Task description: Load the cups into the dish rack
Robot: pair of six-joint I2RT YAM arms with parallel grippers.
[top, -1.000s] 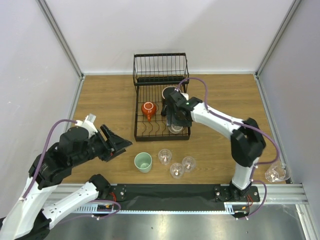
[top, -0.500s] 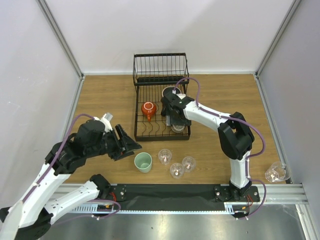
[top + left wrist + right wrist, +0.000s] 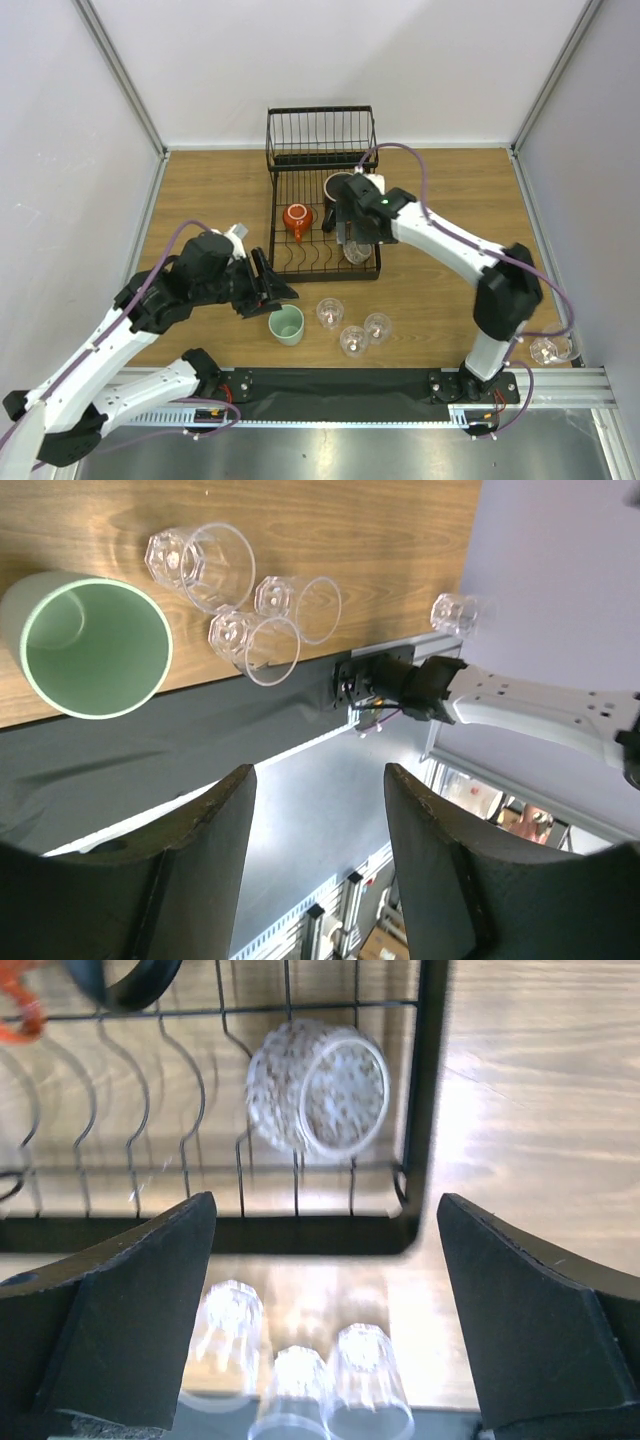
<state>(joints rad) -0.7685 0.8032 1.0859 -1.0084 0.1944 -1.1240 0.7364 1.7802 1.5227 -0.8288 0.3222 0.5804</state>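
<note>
The black wire dish rack (image 3: 277, 262) holds an orange mug (image 3: 297, 218), a black-rimmed mug (image 3: 340, 187) and a clear tumbler (image 3: 355, 252) lying on its side. In the right wrist view that tumbler (image 3: 320, 1100) lies just inside the rack's front rail (image 3: 300, 1232). My right gripper (image 3: 356, 232) hovers open and empty above it (image 3: 325, 1205). A mint-green cup (image 3: 286, 325) stands upright in front of the rack, with three clear tumblers (image 3: 353, 341) to its right. My left gripper (image 3: 281, 296) is open and empty just above-left of the green cup (image 3: 85, 645).
One more clear tumbler (image 3: 548, 350) lies at the near right edge, by the right arm's base; it also shows in the left wrist view (image 3: 455, 612). The rack's raised wire basket (image 3: 320, 135) stands at the far end. A black strip (image 3: 340, 382) runs along the near table edge.
My left arm has swung right, bringing its open gripper up to the mint-green cup. My right gripper has shifted a little over the rack, opening wider above the tumbler.
</note>
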